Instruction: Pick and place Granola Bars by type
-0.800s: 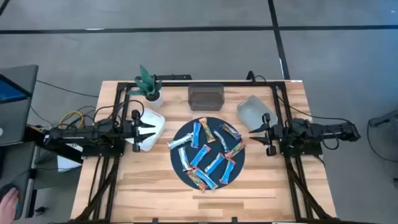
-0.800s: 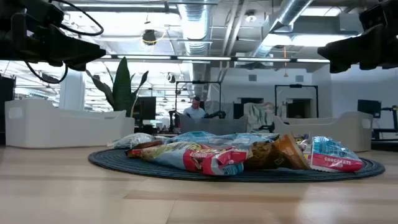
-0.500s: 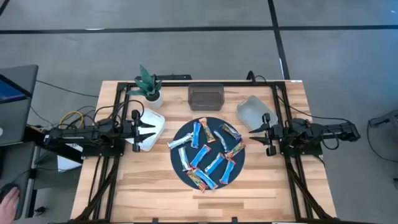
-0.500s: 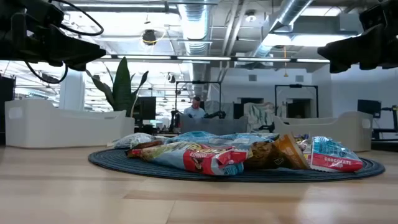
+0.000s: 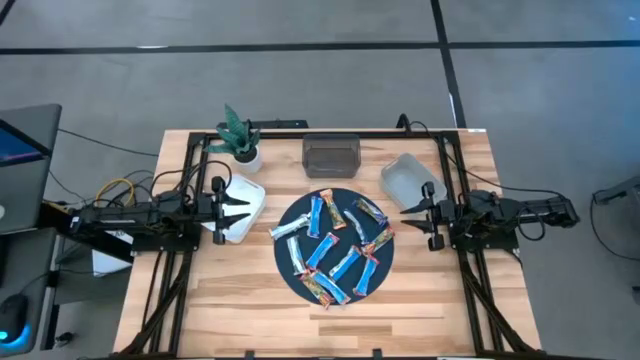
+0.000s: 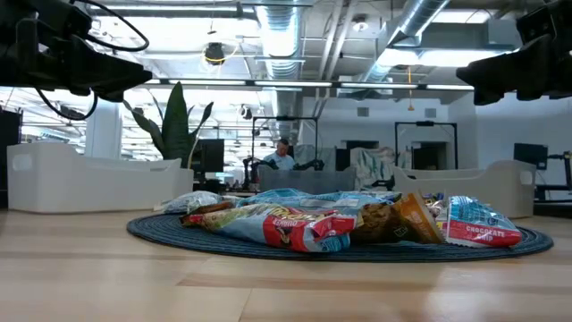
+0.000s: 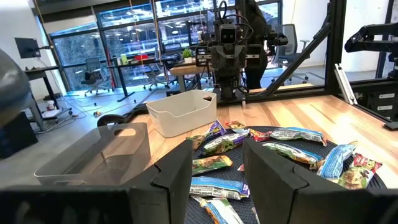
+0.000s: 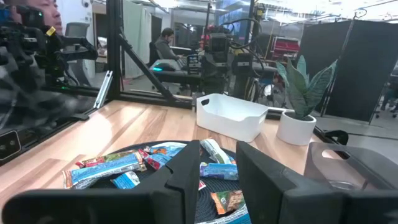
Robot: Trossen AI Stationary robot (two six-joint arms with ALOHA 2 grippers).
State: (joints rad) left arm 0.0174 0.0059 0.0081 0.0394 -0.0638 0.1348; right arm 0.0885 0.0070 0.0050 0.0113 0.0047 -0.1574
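Observation:
The granola bars (image 5: 335,250), in blue, silvery-white and multicoloured wrappers, lie heaped flat on a round dark mat (image 5: 290,275) at the table's middle; they also show in the low view (image 6: 308,222), the left wrist view (image 7: 280,146) and the right wrist view (image 8: 124,165). My left gripper (image 5: 243,207) hovers open over the table's left side above a white bin, pointing at the mat. My right gripper (image 5: 407,211) hovers open at the right, pointing at the mat. Neither touches anything.
A white bin (image 5: 240,205) sits left of the mat, a dark clear bin (image 5: 331,155) at the far edge, a pale bin (image 5: 410,180) far right. A potted plant (image 5: 238,135) stands far left. People sit in the room beyond.

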